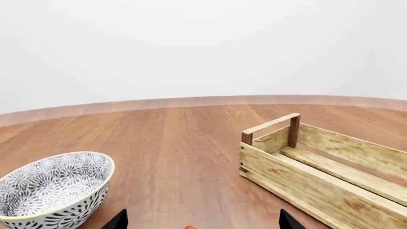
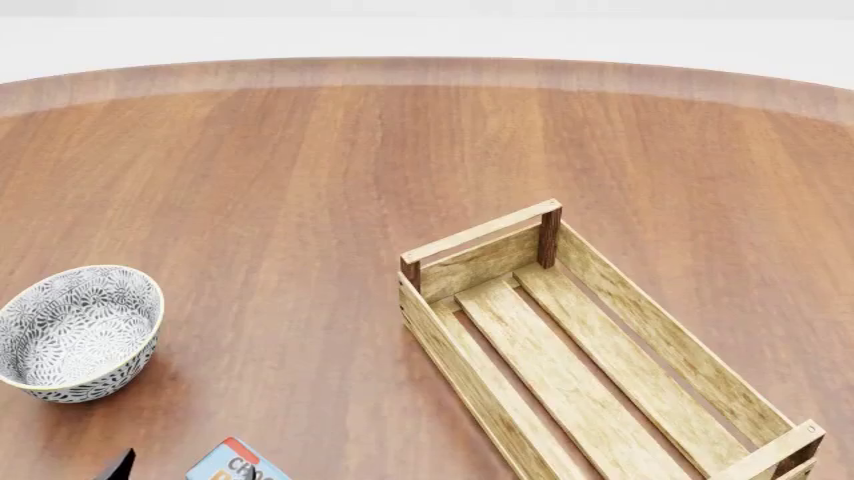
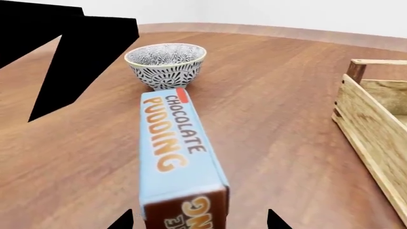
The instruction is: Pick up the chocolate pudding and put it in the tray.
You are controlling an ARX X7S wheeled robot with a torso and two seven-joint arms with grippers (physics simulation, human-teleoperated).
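Pudding (image 3: 181, 157) lies flat on the table (image 2: 294, 170), next to the bowl (image 2: 78, 332), apart from the tray (image 2: 587, 350).

Only the right wrist view shows the carton whole, between the right gripper's (image 3: 198, 220) spread tips, untouched. The head view catches just its corner. The left gripper's (image 1: 202, 222) tips also stand apart. Nothing shows inside the tray or the bowl.

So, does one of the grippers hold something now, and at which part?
Nothing is visibly held. The chocolate pudding lies on the table; only the right gripper's open fingertips show beside its near end.
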